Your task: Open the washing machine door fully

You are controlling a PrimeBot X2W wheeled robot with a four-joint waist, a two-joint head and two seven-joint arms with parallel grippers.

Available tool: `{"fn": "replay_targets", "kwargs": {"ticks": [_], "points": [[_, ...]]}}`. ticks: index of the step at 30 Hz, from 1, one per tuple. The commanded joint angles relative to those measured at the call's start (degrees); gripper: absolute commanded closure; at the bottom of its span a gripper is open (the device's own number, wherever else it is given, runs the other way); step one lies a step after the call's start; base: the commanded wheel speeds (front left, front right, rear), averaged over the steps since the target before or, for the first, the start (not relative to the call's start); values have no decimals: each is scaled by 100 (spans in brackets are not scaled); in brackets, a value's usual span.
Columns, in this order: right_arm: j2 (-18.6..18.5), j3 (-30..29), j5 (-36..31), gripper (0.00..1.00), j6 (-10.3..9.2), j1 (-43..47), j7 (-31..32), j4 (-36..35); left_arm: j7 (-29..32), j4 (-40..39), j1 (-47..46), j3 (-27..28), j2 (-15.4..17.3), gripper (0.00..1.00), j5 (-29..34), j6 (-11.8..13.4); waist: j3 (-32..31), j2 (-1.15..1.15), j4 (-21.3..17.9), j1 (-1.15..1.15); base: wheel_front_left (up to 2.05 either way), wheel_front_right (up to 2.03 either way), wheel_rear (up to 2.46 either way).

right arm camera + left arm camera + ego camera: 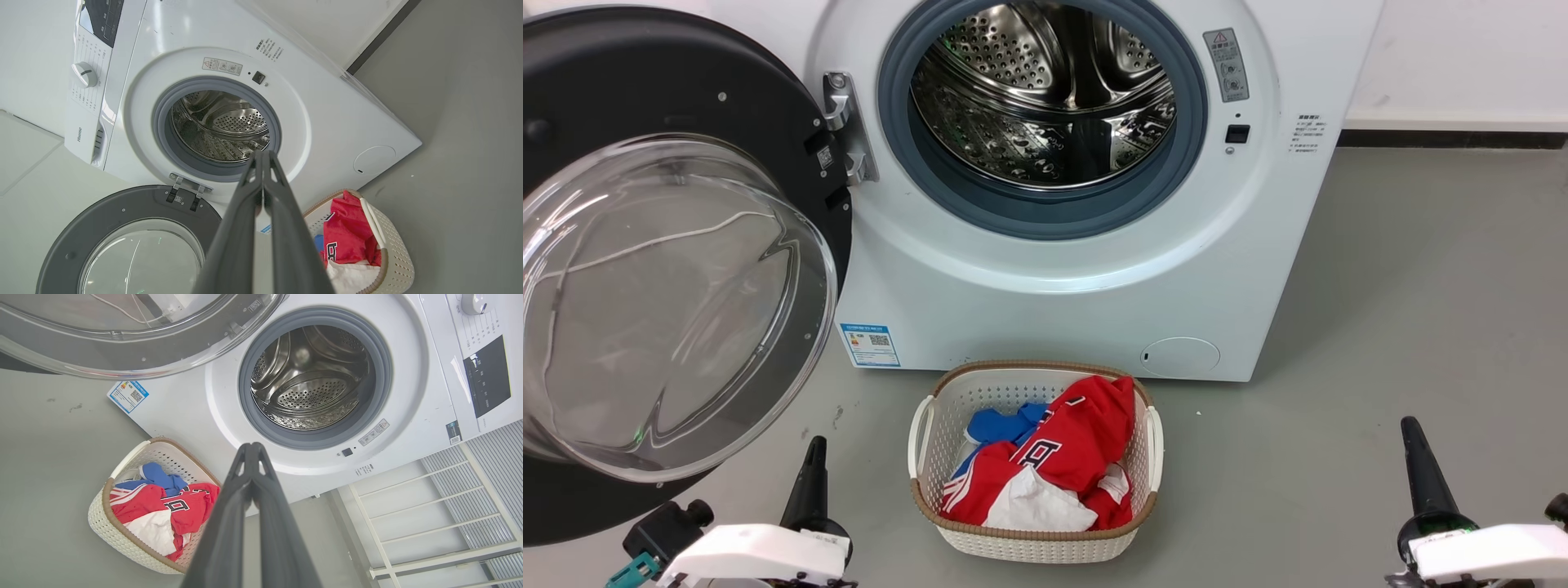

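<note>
The washing machine door (662, 269), a black disc with a bulging clear glass bowl, stands swung wide to the left on its hinge (845, 126). Its glass edge crosses the top of the left wrist view (122, 355), and the right wrist view shows the door (122, 241) below the drum opening. The steel drum (1045, 98) lies exposed inside its grey rubber ring. My left gripper (814, 447) sits low at the bottom left, shut and empty, just right of the door's lower rim. My right gripper (1410, 426) is shut and empty at the bottom right, far from the door.
A cream laundry basket (931, 408) with red, blue and white clothes stands on the grey floor in front of the machine, between my grippers. A white rack (429, 522) stands beside the machine. Open floor stretches to the right.
</note>
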Motion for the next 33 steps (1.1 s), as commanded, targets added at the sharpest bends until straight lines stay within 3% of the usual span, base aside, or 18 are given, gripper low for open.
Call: {"fn": "replay_targets", "kwargs": {"ticks": [1,33], "points": [[-47,-6,220,100,1,-177,42,-4,51,-28,-155,41,7,100,-211,-57,4,-1,-5,0,0,0,0],[-36,-69,1973,100,1,-602,505,379,504,120,-424,235,-1,100,-2060,-194,72,-1,-82,0,0,0,0]]}}
